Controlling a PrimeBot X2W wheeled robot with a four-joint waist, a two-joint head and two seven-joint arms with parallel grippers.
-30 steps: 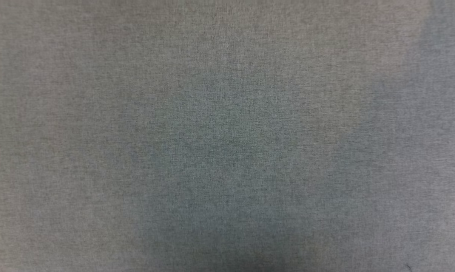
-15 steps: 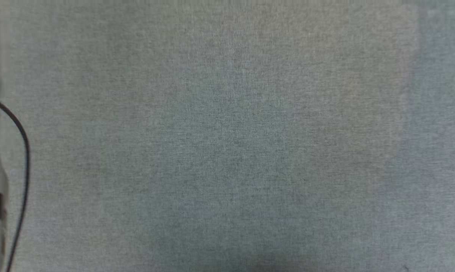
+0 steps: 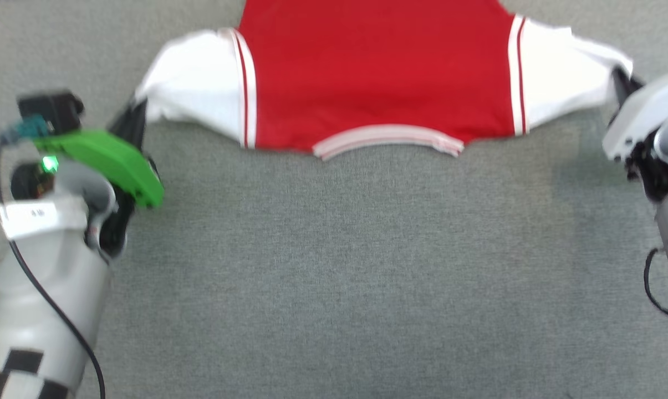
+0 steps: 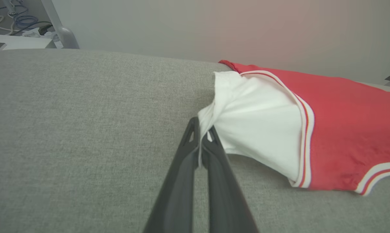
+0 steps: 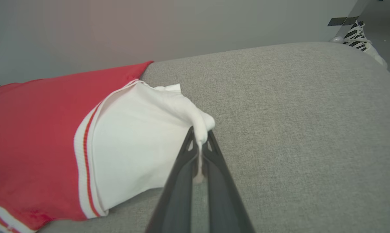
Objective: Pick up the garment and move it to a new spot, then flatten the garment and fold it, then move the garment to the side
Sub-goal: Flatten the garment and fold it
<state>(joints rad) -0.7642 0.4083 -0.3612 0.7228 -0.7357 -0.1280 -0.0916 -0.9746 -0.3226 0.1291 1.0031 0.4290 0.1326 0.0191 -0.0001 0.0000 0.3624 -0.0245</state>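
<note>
The garment [image 3: 378,77] is a red shirt with white short sleeves and striped trim. It lies spread on the grey fabric surface [image 3: 334,277] at the top of the head view, collar nearest me. My left gripper [image 3: 136,113] is shut on the tip of the left white sleeve [image 4: 259,126], and the left wrist view shows white cloth pinched at the gripper [image 4: 201,131]. At the other side, my right gripper [image 3: 620,78] is shut on the right sleeve [image 5: 139,142], with cloth caught between its tips [image 5: 199,137]. The sleeves are drawn outward. The shirt's print is hidden.
The grey surface stretches wide in front of the garment. A plain wall stands behind it. Cables [image 4: 20,22] and a metal leg [image 4: 63,32] lie beyond the far left edge. A striped shoe [image 5: 360,35] sits on the floor past the far right corner.
The head view has shifted. Earlier it held bare grey fabric, then the edge of the left arm. Now it shows the garment and both grippers holding its sleeves.
</note>
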